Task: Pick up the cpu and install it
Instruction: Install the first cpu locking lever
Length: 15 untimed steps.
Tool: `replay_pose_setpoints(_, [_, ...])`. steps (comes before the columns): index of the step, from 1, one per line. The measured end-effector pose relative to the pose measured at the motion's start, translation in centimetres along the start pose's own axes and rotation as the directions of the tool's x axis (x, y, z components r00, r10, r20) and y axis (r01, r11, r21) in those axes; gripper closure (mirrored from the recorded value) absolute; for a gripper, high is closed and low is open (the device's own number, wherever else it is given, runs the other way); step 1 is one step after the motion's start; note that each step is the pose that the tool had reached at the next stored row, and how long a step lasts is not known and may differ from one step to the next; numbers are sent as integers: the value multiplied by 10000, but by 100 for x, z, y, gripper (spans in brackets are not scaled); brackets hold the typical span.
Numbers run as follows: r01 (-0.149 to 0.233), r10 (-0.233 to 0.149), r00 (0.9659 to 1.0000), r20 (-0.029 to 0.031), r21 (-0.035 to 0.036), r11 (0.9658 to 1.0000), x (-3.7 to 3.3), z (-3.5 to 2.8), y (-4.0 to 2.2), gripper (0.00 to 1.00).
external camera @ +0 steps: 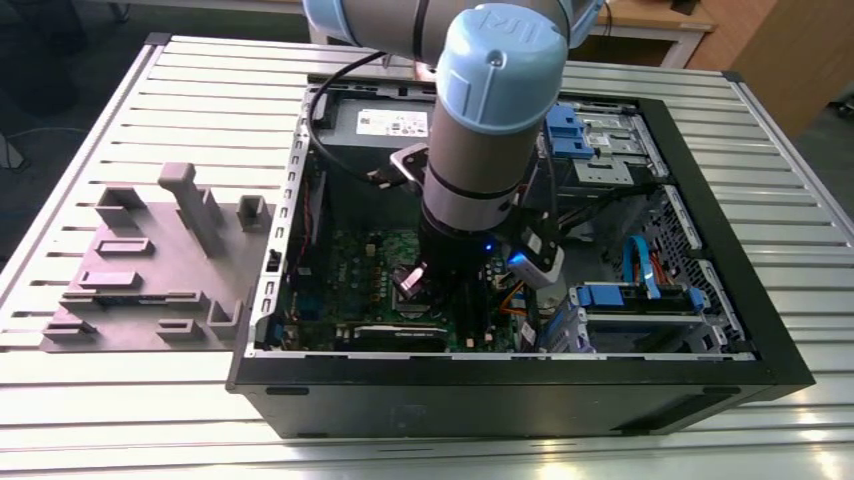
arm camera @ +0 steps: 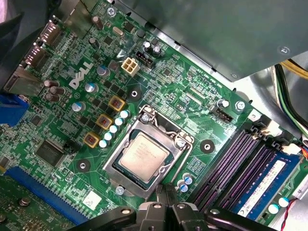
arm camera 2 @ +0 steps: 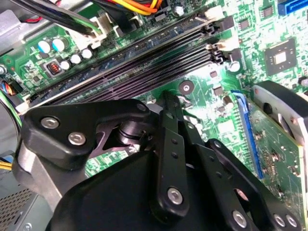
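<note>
One silver cpu (arm camera: pixel 144 156) sits flat in its socket (arm camera: pixel 147 153) (first wrist view), claw (arm camera: pixel 166 202) closed, empty.

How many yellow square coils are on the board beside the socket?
3, in a row beside the socket: one, one, one. The cpu sits in the socket. Others may be hidden.

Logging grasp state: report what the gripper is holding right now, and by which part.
Nothing is held. The cpu lies flat in the socket of the green board, apart from the gripper, whose fingertips sit together just past the socket's edge.
</note>
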<state>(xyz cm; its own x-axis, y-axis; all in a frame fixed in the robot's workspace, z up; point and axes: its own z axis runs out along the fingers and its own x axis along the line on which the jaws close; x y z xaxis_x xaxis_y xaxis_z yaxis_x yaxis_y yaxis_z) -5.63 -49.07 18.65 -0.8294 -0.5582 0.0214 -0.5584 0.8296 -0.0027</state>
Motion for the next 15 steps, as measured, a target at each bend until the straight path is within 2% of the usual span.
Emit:
replay_pose_setpoints(3, [-12,12,10000,22,-31,10000,13,0,1,90])
replay_pose_setpoints(9, [-71,71,10000,27,-42,10000,24,-23,5,90])
replay_pose_setpoints(12, [-104,104,9999,27,-40,9999,25,-66,6,90])
replay_pose_setpoints(15, [-118,118,9999,26,-39,9999,26,-135,4,90])
